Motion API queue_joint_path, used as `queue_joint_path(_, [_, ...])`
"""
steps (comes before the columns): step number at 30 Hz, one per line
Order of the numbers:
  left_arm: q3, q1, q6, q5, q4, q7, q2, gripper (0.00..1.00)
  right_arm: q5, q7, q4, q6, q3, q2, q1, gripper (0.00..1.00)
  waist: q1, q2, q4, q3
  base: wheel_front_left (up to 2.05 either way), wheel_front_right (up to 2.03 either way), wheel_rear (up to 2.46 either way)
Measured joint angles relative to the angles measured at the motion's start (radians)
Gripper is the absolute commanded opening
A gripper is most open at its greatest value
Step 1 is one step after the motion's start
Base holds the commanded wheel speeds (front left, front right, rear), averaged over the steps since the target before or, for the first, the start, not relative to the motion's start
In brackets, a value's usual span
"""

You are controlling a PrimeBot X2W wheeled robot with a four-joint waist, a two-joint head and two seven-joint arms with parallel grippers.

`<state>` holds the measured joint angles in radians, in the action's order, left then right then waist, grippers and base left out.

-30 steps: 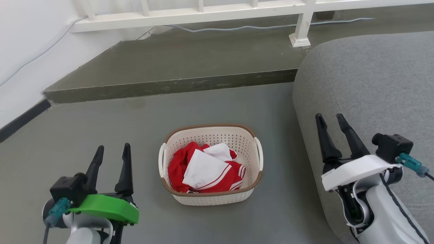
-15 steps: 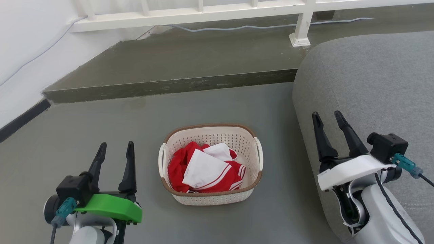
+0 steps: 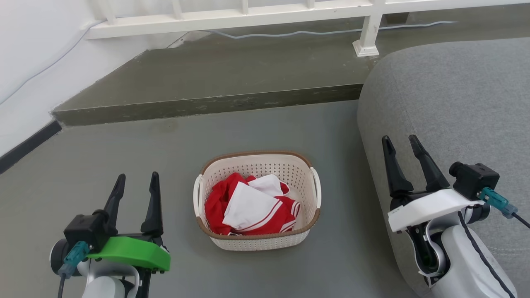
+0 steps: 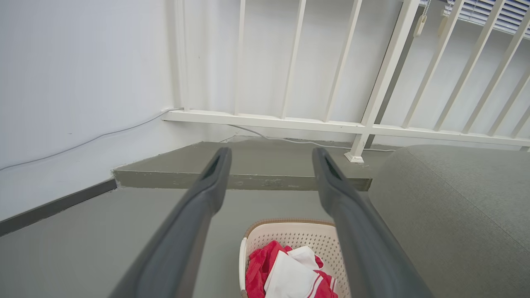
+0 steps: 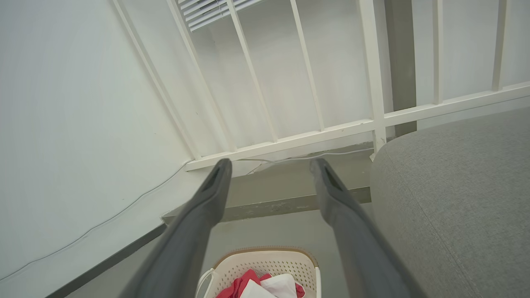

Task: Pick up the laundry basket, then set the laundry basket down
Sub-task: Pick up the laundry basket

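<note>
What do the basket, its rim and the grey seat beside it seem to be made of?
The basket looks like matte cream plastic: its walls carry regular moulded holes. Its brown rim has a woven look, probably moulded plastic too. The grey seat seems upholstered in woven fabric, with fine matte grain.

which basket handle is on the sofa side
The right-hand white loop handle of the laundry basket, toward the grey sofa; the other faces the left gripper.
</note>
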<state>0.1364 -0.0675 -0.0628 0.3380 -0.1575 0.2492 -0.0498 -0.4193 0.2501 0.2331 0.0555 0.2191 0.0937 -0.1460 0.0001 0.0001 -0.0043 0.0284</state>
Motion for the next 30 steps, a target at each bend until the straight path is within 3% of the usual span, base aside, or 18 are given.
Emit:
queue_joint_path(13, [-0.002, -0.002, -0.009, 0.000, 0.006, 0.002, 0.003, 1.00, 0.016, 0.000, 0.000, 0.014, -0.012, -0.010, 0.000, 1.00, -0.0001, 0.0000, -0.005, 0.028, 0.00, 0.00, 0.00])
queue_joint_path(30, [-0.007, -0.066, -0.018, -0.002, 0.022, 0.002, 0.005, 1.00, 0.032, 0.000, -0.002, 0.018, -0.037, -0.019, -0.037, 1.00, 0.0000, 0.0000, -0.017, 0.149, 0.00, 0.00, 0.00])
